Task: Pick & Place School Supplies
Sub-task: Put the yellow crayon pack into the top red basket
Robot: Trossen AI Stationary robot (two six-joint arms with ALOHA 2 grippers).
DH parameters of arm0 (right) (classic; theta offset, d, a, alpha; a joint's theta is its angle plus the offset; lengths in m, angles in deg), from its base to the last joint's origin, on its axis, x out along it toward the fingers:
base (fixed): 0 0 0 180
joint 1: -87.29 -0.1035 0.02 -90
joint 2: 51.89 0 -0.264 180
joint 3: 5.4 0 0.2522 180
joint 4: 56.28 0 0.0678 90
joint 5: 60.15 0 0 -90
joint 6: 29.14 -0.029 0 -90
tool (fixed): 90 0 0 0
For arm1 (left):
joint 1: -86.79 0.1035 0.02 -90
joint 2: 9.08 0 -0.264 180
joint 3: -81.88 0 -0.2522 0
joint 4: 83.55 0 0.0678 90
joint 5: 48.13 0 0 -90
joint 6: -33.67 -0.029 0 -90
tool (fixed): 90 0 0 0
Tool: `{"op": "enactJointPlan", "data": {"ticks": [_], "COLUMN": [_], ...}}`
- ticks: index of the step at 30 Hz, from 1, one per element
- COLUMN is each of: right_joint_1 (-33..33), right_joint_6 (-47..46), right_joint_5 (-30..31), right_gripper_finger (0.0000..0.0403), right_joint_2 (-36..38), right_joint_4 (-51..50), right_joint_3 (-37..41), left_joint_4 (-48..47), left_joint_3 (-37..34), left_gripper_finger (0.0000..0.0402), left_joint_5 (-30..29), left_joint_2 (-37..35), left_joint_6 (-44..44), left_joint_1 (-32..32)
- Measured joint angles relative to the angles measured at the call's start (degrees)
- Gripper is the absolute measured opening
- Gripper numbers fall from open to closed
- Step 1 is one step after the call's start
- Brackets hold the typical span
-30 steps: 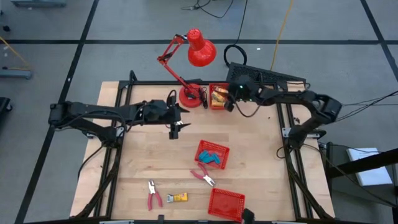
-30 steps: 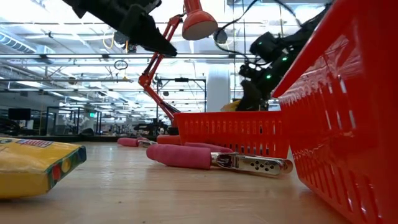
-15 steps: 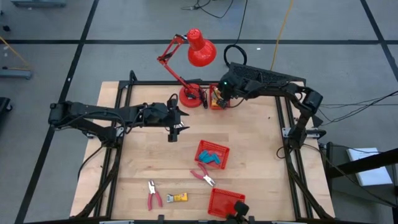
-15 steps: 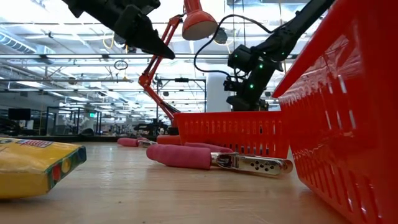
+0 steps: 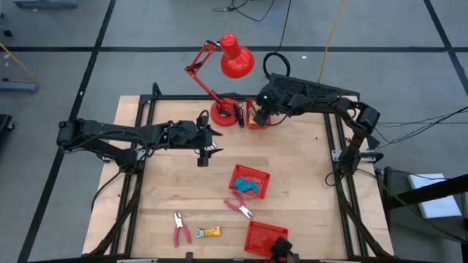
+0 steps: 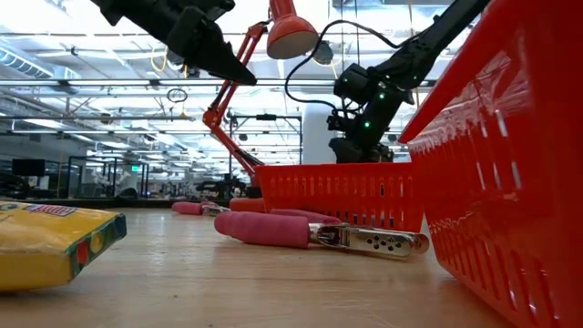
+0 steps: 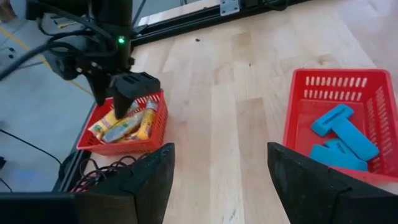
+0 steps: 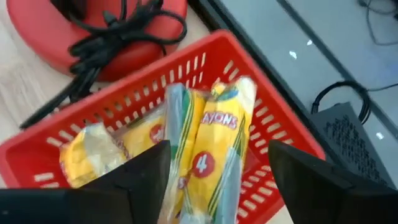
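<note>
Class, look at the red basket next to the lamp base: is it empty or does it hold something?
Not empty. The basket holds several yellow crayon packs, with the right gripper open directly above them.

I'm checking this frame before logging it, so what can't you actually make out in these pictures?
- Empty red basket, high view: near edge partly covered by a dark object.
- Yellow crayon box, low view: cut off by the picture's left edge.
- Crayon packs, right wrist view: blurred; whether the open right gripper touches them is unclear.
- Pliers, high view: jaws too small to read.
- Left gripper, open, holds nothing.
</note>
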Motion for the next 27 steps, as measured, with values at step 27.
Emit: {"op": "enactJointPlan", "data": {"ticks": [27], "right_joint_1": [-57.74], "right_joint_6": [-5.67], "right_joint_5": [19.58], "right_gripper_finger": [0.0237], "right_joint_2": [10.43], "right_joint_4": [4.80], "right_joint_3": [0.00], "left_joint_4": [-7.78], "left_joint_3": [-0.11], "left_gripper_finger": [0.0257], "left_joint_5": [3.30], "left_joint_2": [11.89], "left_joint_6": [31.37], "left_joint_1": [-31.57]}}
